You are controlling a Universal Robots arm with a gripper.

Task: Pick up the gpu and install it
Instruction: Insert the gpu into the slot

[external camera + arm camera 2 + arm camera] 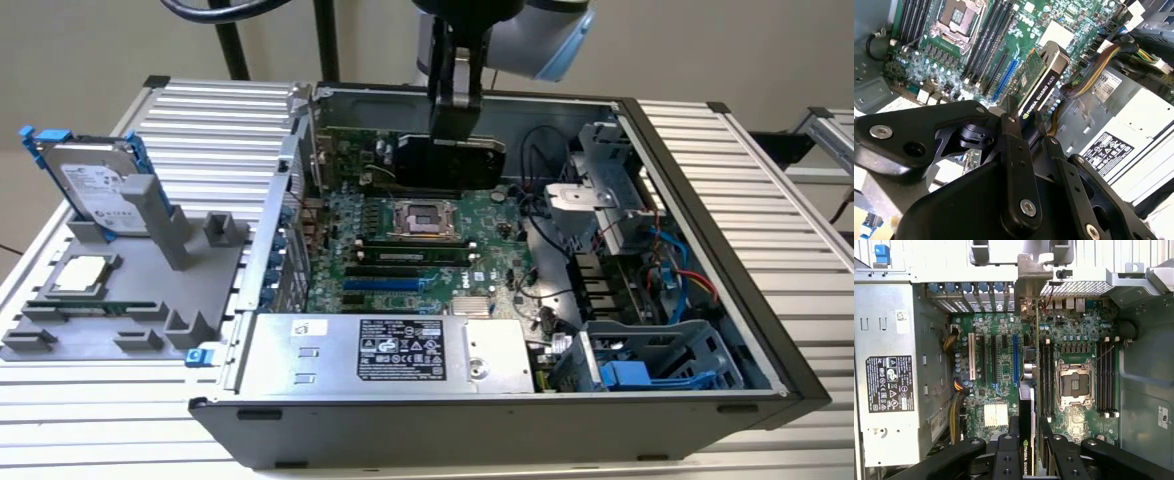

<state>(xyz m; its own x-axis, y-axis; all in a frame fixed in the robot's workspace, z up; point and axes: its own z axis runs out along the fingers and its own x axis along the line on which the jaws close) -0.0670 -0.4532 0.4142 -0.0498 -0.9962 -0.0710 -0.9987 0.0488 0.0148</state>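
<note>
Broadly, a ribbed metal tabletop is seen carrying an open computer case, laid on its side, with the green motherboard exposed within. Inside the case the gpu is held upright on edge above the motherboard, near the processor socket, its silver bracket turned toward the rear slot openings in the first wrist view. The jaws are clenched on the gpu, pinching shroud and board across the thickness at its upper edge. The lower edge does not meet a slot. The card is judged stiff, fairly light and fragile; it is best gripped by the shroud and bare board edges, with the contact edge and small components left untouched
</note>
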